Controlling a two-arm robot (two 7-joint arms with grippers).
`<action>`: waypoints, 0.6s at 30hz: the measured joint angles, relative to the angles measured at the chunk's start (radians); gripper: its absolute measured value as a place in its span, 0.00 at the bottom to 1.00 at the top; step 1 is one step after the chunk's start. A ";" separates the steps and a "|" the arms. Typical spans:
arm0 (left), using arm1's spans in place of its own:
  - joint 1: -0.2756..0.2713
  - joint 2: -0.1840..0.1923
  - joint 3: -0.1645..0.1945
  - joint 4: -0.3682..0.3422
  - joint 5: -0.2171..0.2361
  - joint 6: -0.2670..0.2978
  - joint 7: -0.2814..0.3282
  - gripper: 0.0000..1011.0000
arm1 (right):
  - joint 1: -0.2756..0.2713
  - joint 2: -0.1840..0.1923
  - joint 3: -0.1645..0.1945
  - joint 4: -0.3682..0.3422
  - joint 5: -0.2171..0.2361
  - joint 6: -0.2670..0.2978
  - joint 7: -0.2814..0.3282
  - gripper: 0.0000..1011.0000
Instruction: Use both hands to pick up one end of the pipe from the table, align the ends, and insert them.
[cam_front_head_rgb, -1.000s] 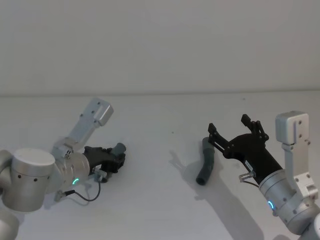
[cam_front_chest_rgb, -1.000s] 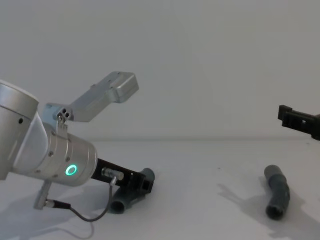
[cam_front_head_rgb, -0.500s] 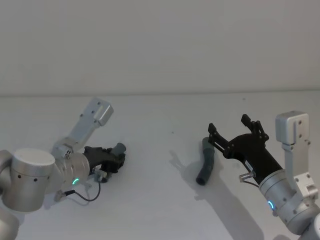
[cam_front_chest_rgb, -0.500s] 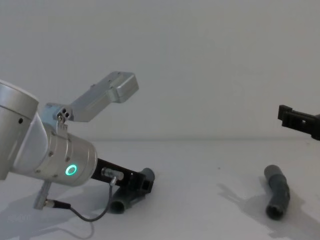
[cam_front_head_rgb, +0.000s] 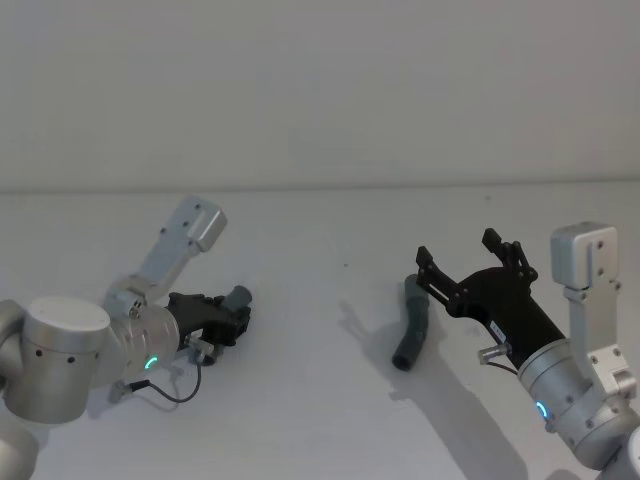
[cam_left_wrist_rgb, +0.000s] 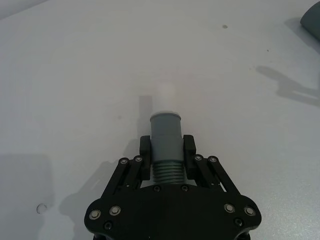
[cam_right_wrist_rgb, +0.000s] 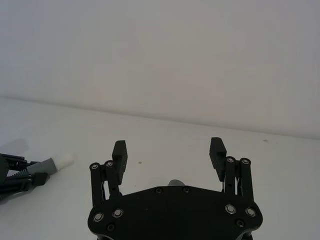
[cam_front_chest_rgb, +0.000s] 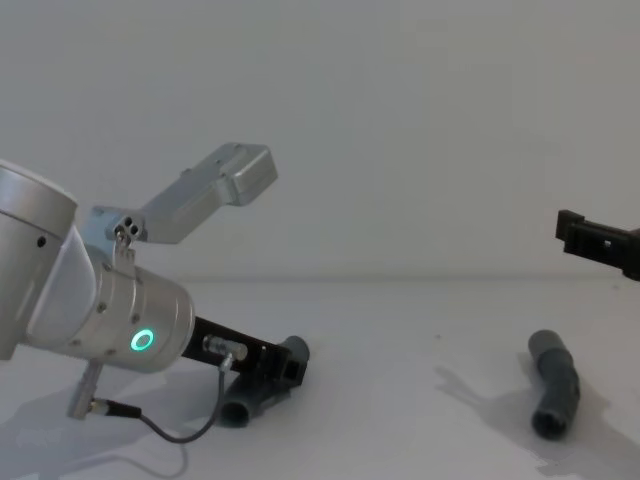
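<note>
left gripper (cam_left_wrist_rgb: 167, 150) sits well left of the loose pipe piece (cam_front_head_rgb: 411, 323), fingers clamped on the other grey piece (cam_left_wrist_rgb: 165, 131), which is ribbed at the grip, with its white tip (cam_left_wrist_rgb: 163, 97) pointing out. right gripper (cam_front_head_rgb: 458, 247) hangs just right of and above the loose piece, fingers spread wide and empty. risk: the smooth, bent plastic rolls or pivots on the matte table (cam_front_head_rgb: 320, 400) if pinched off-centre, and a skewed mouth then jams the tip.

L arm (cam_front_head_rgb: 60, 355) sits low at near left, reaching fwd & right, green ring (cam_front_head_rgb: 150, 362) lit on its wrist. L gripper (cam_front_head_rgb: 228, 320) low, fingers clamped on a pipe piece (cam_front_head_rgb: 238, 296). R arm (cam_front_head_rgb: 575, 400) at near right, angled up & left; R gripper (cam_front_head_rgb: 454, 245) raised, fingers spread wide.
</note>
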 joint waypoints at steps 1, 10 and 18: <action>0.000 0.000 0.000 0.000 0.000 0.000 0.000 0.34 | 0.000 0.000 0.000 0.000 0.000 0.000 0.000 0.99; 0.000 0.000 0.000 0.000 0.000 0.000 0.000 0.34 | 0.000 0.000 0.000 0.000 0.000 0.000 0.000 0.99; 0.000 0.000 0.000 0.000 0.000 0.000 0.000 0.34 | 0.004 0.001 0.004 -0.001 0.005 0.022 0.006 0.99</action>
